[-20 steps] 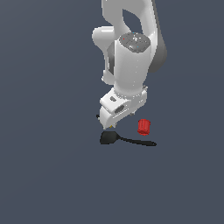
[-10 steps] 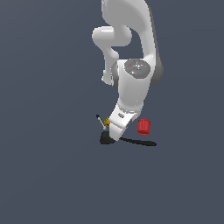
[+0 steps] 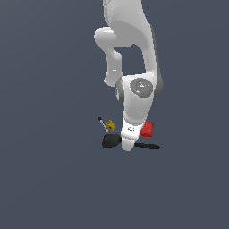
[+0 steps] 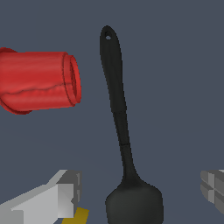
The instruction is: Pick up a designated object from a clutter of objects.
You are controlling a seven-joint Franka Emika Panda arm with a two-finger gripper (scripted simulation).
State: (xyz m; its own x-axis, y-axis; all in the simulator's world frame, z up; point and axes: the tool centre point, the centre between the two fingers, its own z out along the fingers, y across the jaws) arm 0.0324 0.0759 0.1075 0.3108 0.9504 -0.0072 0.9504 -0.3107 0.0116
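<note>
Black against the grey floor, the spatula [image 4: 120, 131] is shown most fully in the wrist view: a broad rounded head, a thin handle, and a small hole at the handle's tip. In the exterior view the spatula [image 3: 117, 142] is crossed by the arm's hand, so that only the head on the exterior view's left and the handle's end on the exterior view's right are seen. The fingers [image 4: 65, 194] are seen well apart in the wrist view, one on each side of the spatula's head, and nothing is pinched between them; the gripper [image 3: 127, 146] in the exterior view is seen over the spatula's middle, though its height relative to the spatula cannot be judged there.

One spatula, one red ribbed cylinder [image 4: 39, 82] and one small yellow piece [image 3: 111, 125] are counted (three things in all). The yellow piece's thin grey rod is shown only by the exterior view; in the wrist view merely a yellow corner [image 4: 75, 216] is seen beside a finger. The red cylinder [image 3: 147, 129] lies on its side just beside the handle.

Compared with one second ago, the hand has been lowered over the spatula, while the three objects have kept their places.
</note>
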